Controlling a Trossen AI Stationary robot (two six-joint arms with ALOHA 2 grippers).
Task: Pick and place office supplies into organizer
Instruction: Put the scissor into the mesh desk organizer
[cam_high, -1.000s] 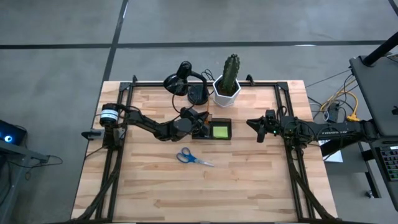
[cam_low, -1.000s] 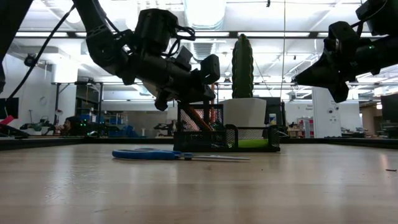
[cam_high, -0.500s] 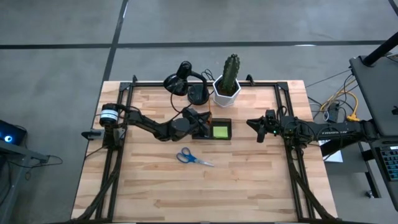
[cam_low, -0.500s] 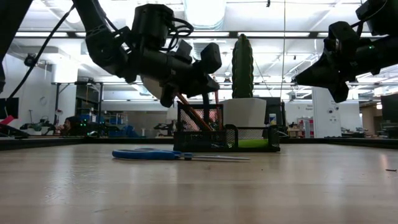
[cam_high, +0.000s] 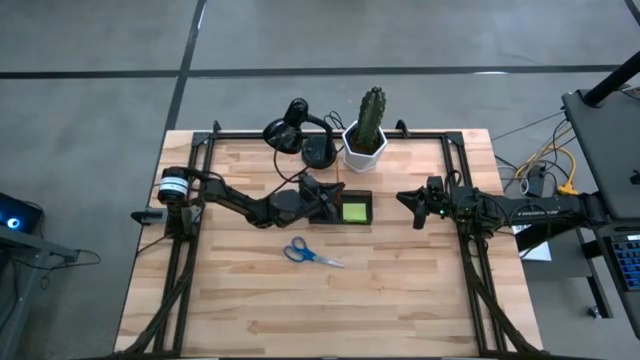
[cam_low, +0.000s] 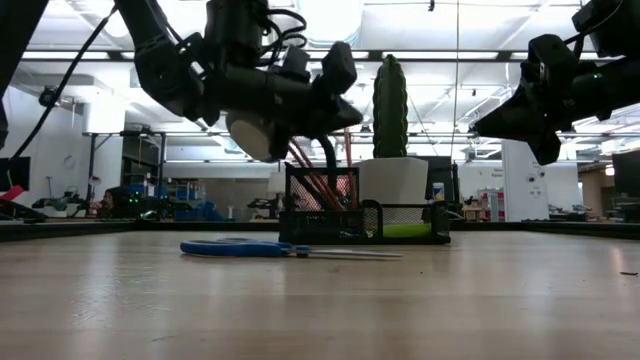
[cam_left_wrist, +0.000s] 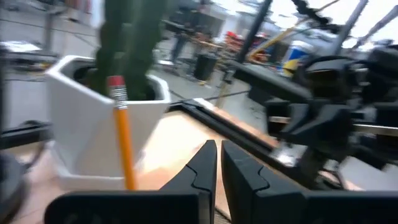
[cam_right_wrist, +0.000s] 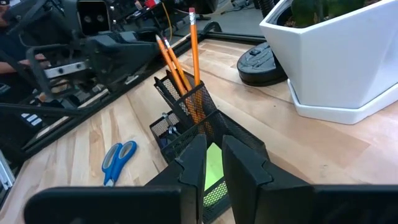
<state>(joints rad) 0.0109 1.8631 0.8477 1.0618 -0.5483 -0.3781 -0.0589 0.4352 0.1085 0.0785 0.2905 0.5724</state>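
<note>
3 slim orange pencils (cam_right_wrist: 180, 74) lean in black mesh organizer (cam_right_wrist: 186, 121).

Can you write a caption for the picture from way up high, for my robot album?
Left hand over the organizer, scissors waiting on the table.

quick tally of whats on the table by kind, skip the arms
pencils in the organizer: 3 seen
scissors: 1
sticky pad: 1
organizer: 1
lamp: 1
cactus in pot: 1
total: 8
</note>
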